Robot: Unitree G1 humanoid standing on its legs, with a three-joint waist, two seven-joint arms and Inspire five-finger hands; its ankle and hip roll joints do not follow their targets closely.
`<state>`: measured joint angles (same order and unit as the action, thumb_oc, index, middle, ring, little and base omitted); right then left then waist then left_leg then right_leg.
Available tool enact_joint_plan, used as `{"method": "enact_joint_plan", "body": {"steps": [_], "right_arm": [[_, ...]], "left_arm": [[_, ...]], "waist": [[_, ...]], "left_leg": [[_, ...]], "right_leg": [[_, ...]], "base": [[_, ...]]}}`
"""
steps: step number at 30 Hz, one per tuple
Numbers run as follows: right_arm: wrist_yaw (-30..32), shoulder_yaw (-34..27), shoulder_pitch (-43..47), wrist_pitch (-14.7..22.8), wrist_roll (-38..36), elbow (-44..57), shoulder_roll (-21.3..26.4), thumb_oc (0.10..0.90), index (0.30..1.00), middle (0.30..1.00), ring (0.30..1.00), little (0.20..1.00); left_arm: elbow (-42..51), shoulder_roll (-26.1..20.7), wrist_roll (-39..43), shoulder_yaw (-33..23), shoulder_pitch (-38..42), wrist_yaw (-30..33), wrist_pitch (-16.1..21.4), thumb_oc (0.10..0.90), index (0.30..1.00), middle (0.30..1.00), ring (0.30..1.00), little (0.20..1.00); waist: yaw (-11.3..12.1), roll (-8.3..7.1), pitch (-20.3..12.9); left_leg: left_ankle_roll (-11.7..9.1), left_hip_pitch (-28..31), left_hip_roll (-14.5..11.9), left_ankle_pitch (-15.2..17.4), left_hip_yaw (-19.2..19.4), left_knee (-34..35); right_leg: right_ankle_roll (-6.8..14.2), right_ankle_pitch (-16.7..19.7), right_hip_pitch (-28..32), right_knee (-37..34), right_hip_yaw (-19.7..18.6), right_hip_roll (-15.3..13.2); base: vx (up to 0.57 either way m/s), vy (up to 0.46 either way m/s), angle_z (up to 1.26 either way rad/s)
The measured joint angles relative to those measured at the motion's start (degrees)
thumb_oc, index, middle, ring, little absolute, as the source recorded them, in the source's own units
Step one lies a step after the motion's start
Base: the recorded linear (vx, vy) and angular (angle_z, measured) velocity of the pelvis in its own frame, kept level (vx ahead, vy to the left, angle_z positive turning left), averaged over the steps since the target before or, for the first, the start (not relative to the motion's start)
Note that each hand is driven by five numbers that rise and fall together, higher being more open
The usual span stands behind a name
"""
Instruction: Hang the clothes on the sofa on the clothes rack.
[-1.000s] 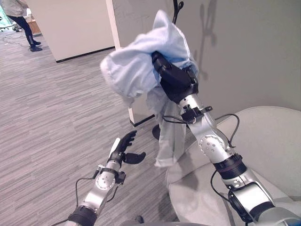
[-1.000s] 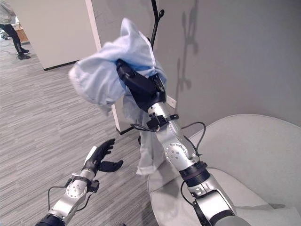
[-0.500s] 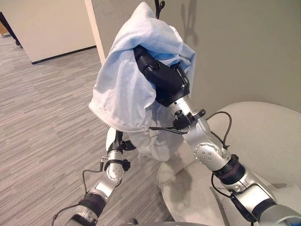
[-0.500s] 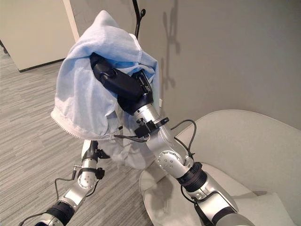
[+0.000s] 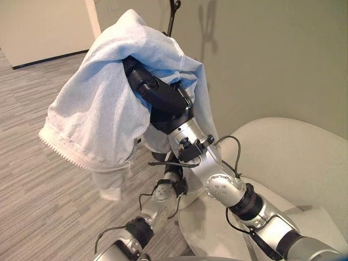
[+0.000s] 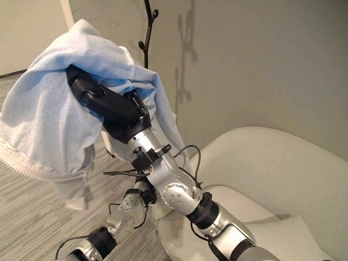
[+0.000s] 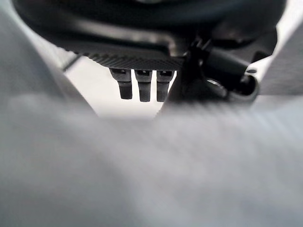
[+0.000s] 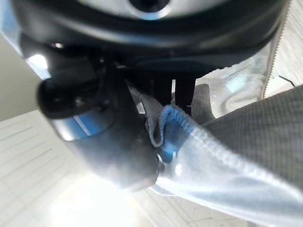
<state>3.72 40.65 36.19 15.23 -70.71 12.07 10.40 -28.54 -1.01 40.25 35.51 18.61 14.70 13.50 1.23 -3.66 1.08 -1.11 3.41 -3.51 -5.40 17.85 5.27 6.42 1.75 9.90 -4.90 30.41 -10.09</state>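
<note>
Raising right hand (image 5: 163, 100) high, fingers pinching pale blue garment (image 5: 92, 119); left hand (image 7: 142, 85) fingers straight.

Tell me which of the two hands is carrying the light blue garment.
The right hand, raised high toward the black clothes rack, with the light blue garment draped over it. The left hand sits low beneath the cloth, fingers straight.

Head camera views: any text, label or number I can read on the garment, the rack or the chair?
None readable.
The light blue garment draped over the right hand shows a plain surface and a zipper edge, no print.
The black clothes rack behind it bears no sign.
The pale sofa carries no label.
</note>
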Motion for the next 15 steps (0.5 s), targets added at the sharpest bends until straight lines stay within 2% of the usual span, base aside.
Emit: {"method": "enact_joint_plan", "body": {"steps": [1,2,3,4,10,15], "right_arm": [[0.0,0.1,0.0,0.0,0.0,0.0,0.2,0.4,0.3,0.3,0.3,0.3],[0.0,0.1,0.0,0.1,-0.1,0.0,0.4,0.4,0.3,0.3,0.3,0.3],[0.0,0.1,-0.1,0.1,-0.2,0.0,0.4,0.4,0.3,0.3,0.3,0.3],[-0.6,0.1,-0.5,0.1,-0.4,0.0,0.4,0.4,0.3,0.3,0.3,0.3],[-1.0,0.4,-1.8,0.1,-2.2,0.0,0.9,0.4,0.3,0.3,0.3,0.3],[-1.6,-0.5,-2.9,0.1,-2.2,0.1,0.7,0.4,0.3,0.3,0.3,0.3]], "left_arm": [[0.0,0.1,0.5,0.0,0.3,-0.3,0.0,0.8,0.9,0.9,0.9,0.9],[0.0,0.2,1.7,0.2,0.7,-0.8,0.0,0.684,0.726,0.726,0.726,0.726],[0.0,0.2,2.5,0.3,0.8,-0.9,0.0,0.684,0.726,0.726,0.726,0.726],[0.3,0.0,4.7,0.6,1.0,-1.4,0.0,0.4,0.3,0.3,0.3,0.3],[1.2,-1.0,7.0,0.5,1.0,-2.4,0.0,0.4,0.3,0.3,0.3,0.3],[3.8,-3.7,6.9,-4.0,-1.1,-2.2,-0.2,0.4,0.3,0.3,0.3,0.3]], "waist": [[-0.1,0.0,0.0],[-0.3,0.0,0.0],[-0.3,0.02,0.0],[-0.1,0.05,0.0],[0.1,0.1,0.0],[0.4,0.83,0.5]], "left_leg": [[0.0,0.0,0.0,0.0,0.1,0.0],[0.0,0.1,-0.1,0.0,0.3,0.0],[0.0,0.1,-0.2,0.0,0.3,0.0],[0.0,0.1,-0.2,0.0,0.6,0.0],[0.0,0.0,-0.1,0.1,0.6,0.0],[0.1,0.0,-0.1,0.1,0.4,0.0]], "right_leg": [[0.0,0.0,0.0,0.0,-0.1,0.0],[0.0,0.0,-0.1,0.0,-0.1,0.1],[0.0,0.0,-0.1,0.0,-0.2,0.1],[0.0,0.0,-0.2,0.0,-0.5,0.1],[0.0,0.0,-0.3,0.0,-0.5,0.1],[0.0,0.0,-0.1,0.0,-0.3,0.0]], "base": [[0.01,0.015,-0.06],[0.01,0.019,-0.04],[0.01,0.019,-0.06],[0.01,0.014,-0.06],[0.0,0.01,-0.01],[0.01,0.079,0.02]]}}
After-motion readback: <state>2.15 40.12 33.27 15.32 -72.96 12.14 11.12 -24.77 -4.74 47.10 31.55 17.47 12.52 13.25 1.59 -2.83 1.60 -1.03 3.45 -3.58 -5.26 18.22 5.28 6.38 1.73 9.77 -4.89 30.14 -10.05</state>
